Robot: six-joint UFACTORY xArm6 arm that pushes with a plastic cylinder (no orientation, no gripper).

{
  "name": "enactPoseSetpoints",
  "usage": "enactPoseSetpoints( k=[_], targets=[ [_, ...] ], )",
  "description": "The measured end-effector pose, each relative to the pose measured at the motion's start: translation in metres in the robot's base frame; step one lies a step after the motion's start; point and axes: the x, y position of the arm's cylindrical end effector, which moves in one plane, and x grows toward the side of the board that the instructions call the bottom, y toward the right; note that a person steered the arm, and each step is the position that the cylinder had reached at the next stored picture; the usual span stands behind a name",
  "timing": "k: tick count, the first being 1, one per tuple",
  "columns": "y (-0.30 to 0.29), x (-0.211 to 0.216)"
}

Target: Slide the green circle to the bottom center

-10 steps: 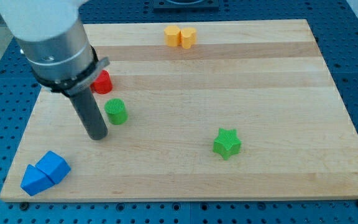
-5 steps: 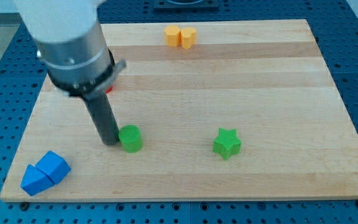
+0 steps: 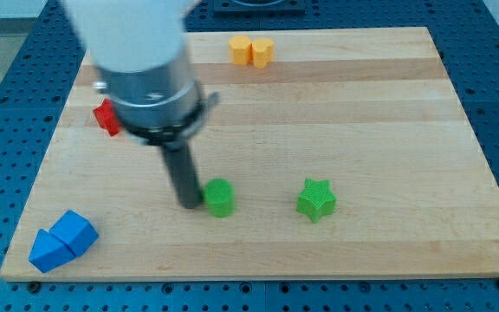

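Observation:
The green circle (image 3: 220, 198) is a short green cylinder standing on the wooden board (image 3: 388, 130), left of the middle and in the lower half. My tip (image 3: 189, 204) is down on the board right against the circle's left side. The wide grey arm body above the rod hides part of the board's upper left.
A green star (image 3: 316, 199) sits to the right of the circle. Two blue blocks (image 3: 61, 240) lie at the board's bottom left corner. A red block (image 3: 106, 115) shows partly behind the arm at the left. Two yellow-orange blocks (image 3: 251, 50) sit at the top edge.
My tip has moved right and slightly down, pushing the green circle with it from the left part of the board toward the middle. The red block now shows left of the arm.

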Motion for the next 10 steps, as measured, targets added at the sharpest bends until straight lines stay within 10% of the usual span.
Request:
enactPoseSetpoints(
  k=[3, 5, 10],
  targets=[
    [0.011, 0.006],
    [0.025, -0.105],
    [0.045, -0.005]
  ],
)
